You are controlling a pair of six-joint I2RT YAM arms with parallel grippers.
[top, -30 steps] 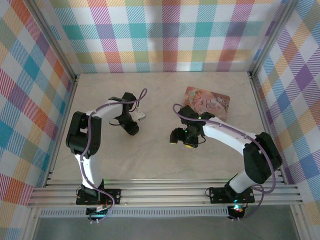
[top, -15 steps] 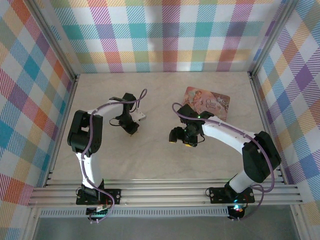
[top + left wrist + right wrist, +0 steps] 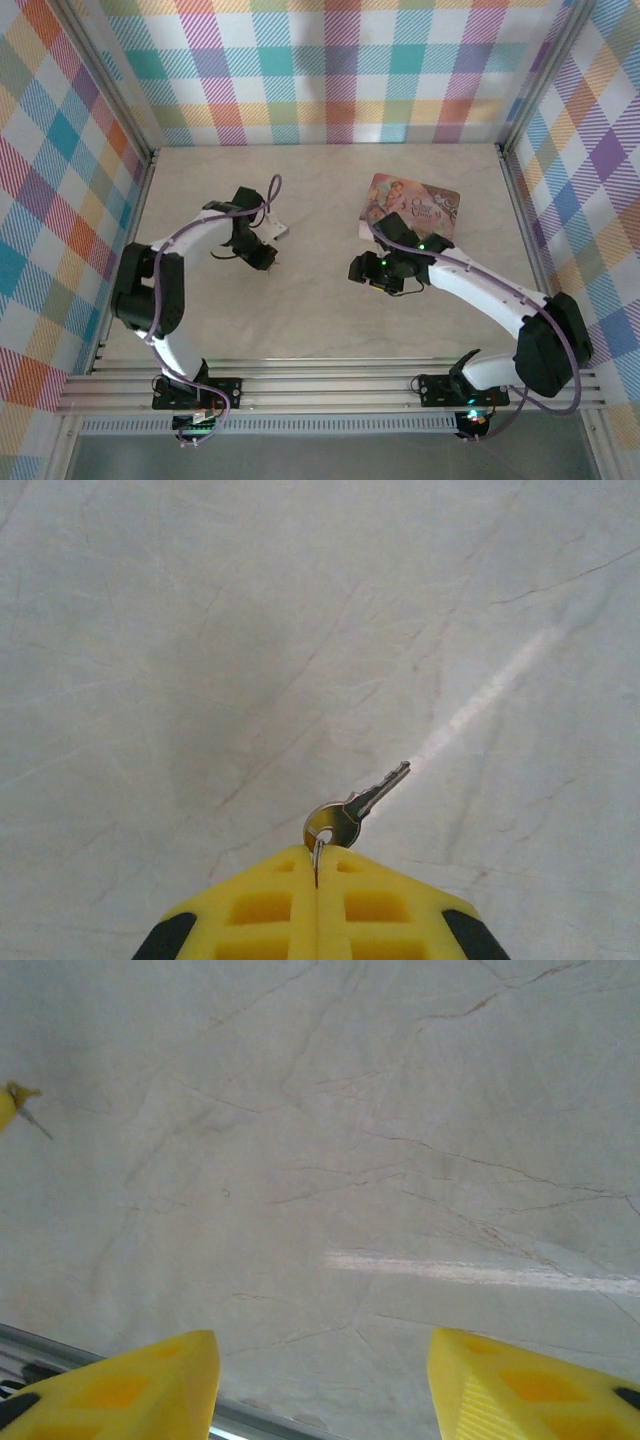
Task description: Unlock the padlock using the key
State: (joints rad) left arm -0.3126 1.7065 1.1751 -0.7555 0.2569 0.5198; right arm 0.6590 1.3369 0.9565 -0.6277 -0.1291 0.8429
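L gripper (image 3: 317,865) is pinched tight on the key (image 3: 355,805) at its ring end; I see the blade poking out past the tips, over the table (image 3: 200,630). R gripper (image 3: 322,1365) has jaws apart and holds nothing.

A pink printed box (image 3: 420,205) is lying flat on the pale marbled table (image 3: 320,320), toward its far right. Plaid walls (image 3: 330,70) are enclosing the table on three sides; aluminium rails (image 3: 330,385) are running along the near edge.
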